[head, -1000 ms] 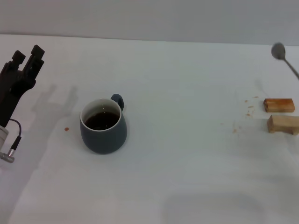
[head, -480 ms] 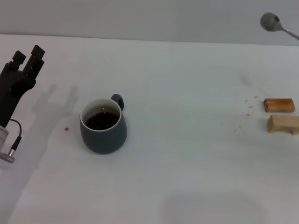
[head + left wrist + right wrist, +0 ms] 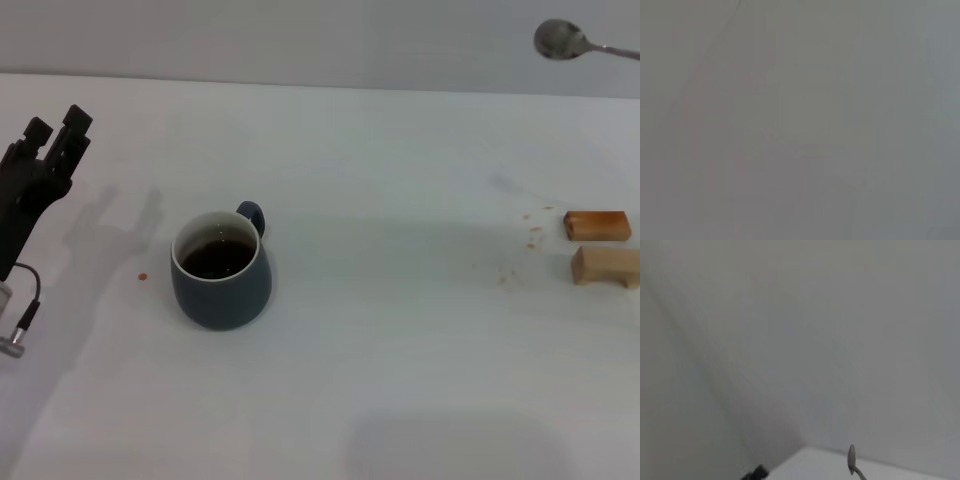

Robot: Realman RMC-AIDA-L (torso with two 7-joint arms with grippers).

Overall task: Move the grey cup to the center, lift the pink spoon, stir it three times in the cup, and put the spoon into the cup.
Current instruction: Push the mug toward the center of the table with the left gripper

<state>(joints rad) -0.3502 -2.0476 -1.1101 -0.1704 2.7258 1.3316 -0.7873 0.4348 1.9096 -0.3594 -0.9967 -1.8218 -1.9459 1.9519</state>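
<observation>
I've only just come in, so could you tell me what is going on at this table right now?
The pink spoon is up in the air at the far right, its metal bowl showing while whatever holds it lies out of view. The grey cup, with dark liquid inside, stands on the white table, left of the middle. The left pincer hangs at the left edge, away from the cup. Two wooden blocks sit at the right.

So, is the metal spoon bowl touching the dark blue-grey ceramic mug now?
Apart. Head view shows the spoon high in the air, far from the mug.
</observation>
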